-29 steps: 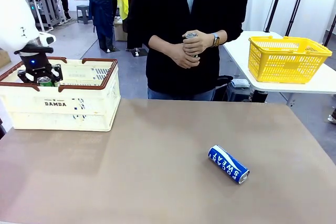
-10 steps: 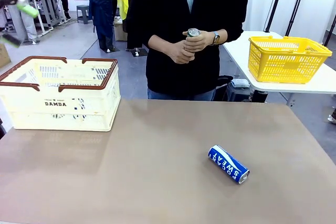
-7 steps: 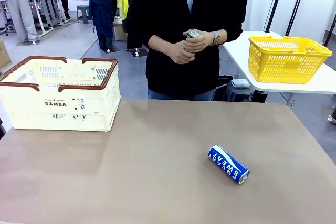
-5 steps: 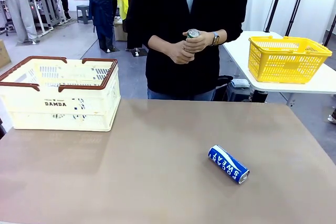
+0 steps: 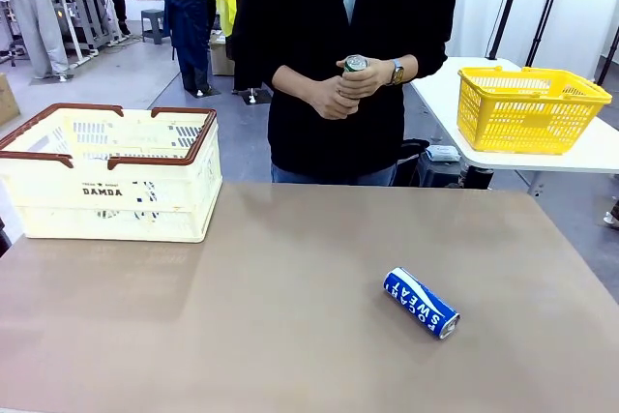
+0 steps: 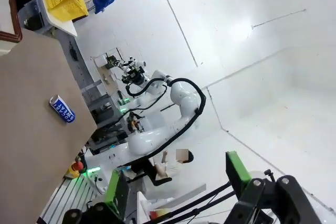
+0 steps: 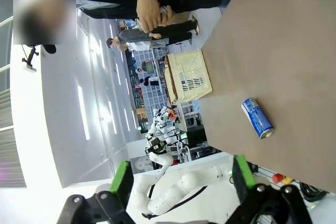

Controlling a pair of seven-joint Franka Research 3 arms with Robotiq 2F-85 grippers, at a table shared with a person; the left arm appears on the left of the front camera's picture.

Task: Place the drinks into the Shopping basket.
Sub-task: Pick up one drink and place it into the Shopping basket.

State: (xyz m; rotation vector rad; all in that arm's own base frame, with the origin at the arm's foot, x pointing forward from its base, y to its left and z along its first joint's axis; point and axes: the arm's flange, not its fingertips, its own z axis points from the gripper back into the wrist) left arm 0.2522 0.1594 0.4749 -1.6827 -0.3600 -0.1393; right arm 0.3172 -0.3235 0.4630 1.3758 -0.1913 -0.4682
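Left gripper and right gripper both gape wide, nothing in either. The slim blue "POCARI SWEAT" can lies on its side on the brown table, well apart from both. The person's hands clasp a green silver-topped can. The cream slotted plastic basket with brown rim sits well off to their side.

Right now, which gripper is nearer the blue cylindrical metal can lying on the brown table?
Right, probably. The blue cylindrical can lies right of middle on the table and shows larger beyond the open right gripper. The open left gripper sees it smaller, farther off.
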